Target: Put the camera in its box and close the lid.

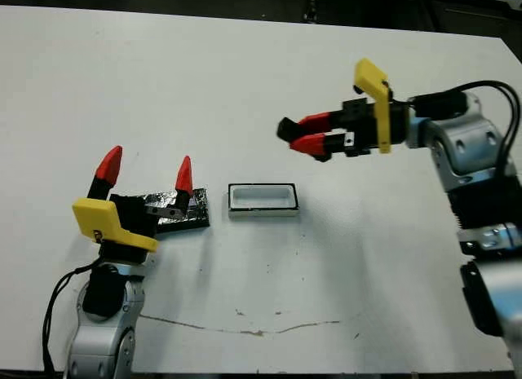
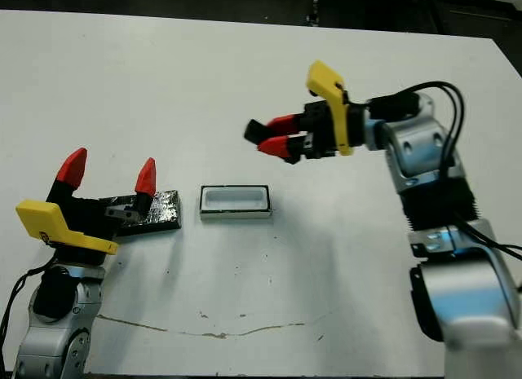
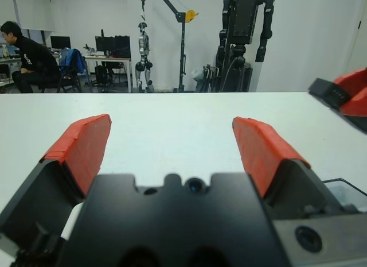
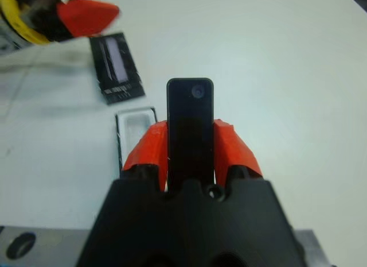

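Behind the left pincer [image 1: 147, 177], the lid [image 1: 186, 211] lies partly hidden.

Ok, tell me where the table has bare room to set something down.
Bare: the far half of the white table and the near strip. Crowded: the row with the glittery black lid under the open left gripper and the white-walled box.

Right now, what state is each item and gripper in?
camera: clamped in right gripper, off the table.
box: open, empty, on table.
lid: off the box, flat on table.
left gripper: open, above the lid.
right gripper: shut on camera.
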You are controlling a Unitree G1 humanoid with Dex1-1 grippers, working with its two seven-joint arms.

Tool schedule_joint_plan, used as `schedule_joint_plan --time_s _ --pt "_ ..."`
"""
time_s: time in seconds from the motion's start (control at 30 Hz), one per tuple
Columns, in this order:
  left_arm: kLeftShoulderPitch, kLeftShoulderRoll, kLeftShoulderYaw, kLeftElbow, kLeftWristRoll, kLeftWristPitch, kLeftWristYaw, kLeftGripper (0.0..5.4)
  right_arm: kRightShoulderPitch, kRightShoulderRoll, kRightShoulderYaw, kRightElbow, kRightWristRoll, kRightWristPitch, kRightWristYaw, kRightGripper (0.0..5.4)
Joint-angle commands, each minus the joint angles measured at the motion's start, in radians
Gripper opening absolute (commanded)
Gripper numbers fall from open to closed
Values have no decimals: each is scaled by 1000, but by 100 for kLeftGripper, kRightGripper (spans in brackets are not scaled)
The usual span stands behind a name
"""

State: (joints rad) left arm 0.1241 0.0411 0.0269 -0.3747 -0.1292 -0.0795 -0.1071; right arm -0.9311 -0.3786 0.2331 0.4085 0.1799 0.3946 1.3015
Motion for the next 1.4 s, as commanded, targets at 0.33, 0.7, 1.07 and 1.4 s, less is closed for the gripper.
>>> schedule_joint_plan --time_s 0.33,0.7,1.07,1.4 --pt "10 7 5 20 15 -21 -4 540 -35 87 92 61 -43 -28 9 166" --pt "9 3 3 14 14 -8 2 540 -28 97 143 62 -66 -44 49 166" --pt "9 6 1 20 26 -16 1 540 -16 104 165 77 -73 -51 59 166" --pt "17 3 0 12 19 -11 1 540 10 108 163 86 -82 -86 50 166"
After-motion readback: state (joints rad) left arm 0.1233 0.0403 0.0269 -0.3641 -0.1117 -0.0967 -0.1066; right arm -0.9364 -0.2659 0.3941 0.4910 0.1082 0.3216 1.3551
